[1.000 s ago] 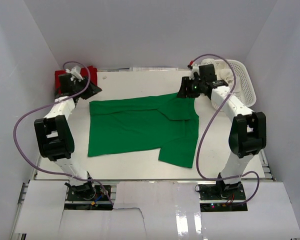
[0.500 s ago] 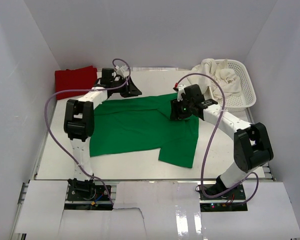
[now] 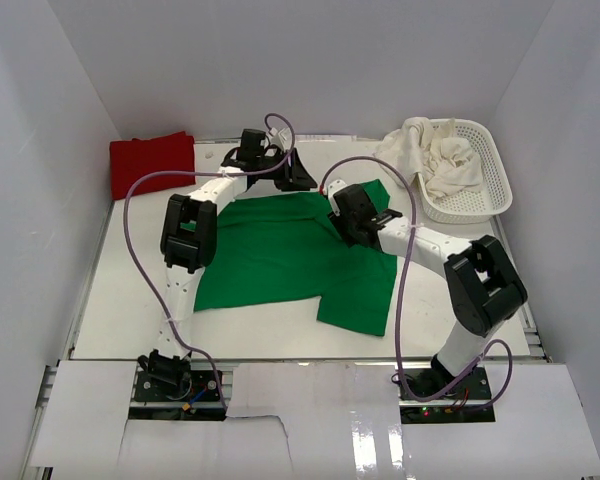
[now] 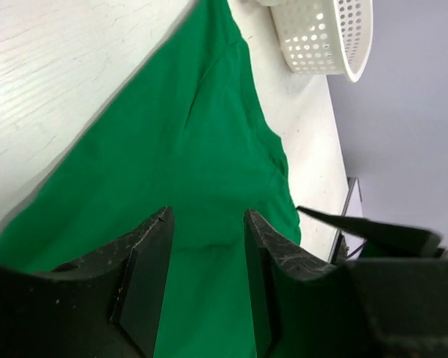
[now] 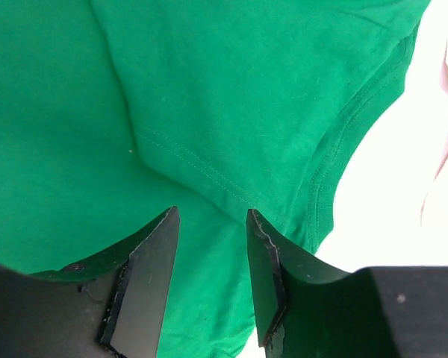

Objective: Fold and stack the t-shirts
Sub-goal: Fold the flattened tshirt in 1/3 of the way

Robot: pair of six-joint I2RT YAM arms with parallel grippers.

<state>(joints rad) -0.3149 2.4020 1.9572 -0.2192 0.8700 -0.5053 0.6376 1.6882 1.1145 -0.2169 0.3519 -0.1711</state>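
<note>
A bright green t-shirt (image 3: 280, 255) lies spread on the white table, its collar end toward the right. My left gripper (image 3: 298, 180) hangs over its far edge; in the left wrist view its jaws (image 4: 207, 220) stand open with flat green cloth (image 4: 201, 142) showing between them. My right gripper (image 3: 342, 208) is over the shirt's upper right part, open (image 5: 213, 216), above a stitched hem (image 5: 201, 175) near the collar band (image 5: 343, 149). A folded red t-shirt (image 3: 152, 163) lies at the back left. Cream-white t-shirts (image 3: 440, 155) are heaped in the basket.
The white mesh basket (image 3: 495, 165) stands at the back right and also shows in the left wrist view as the basket (image 4: 325, 37). White walls close in the table on three sides. Purple cables loop off both arms.
The left arm swung right from the red shirt to the green shirt's far edge. The right arm came lower and a little toward the front over the shirt. The shirt's left edge is now hidden under the left arm.
</note>
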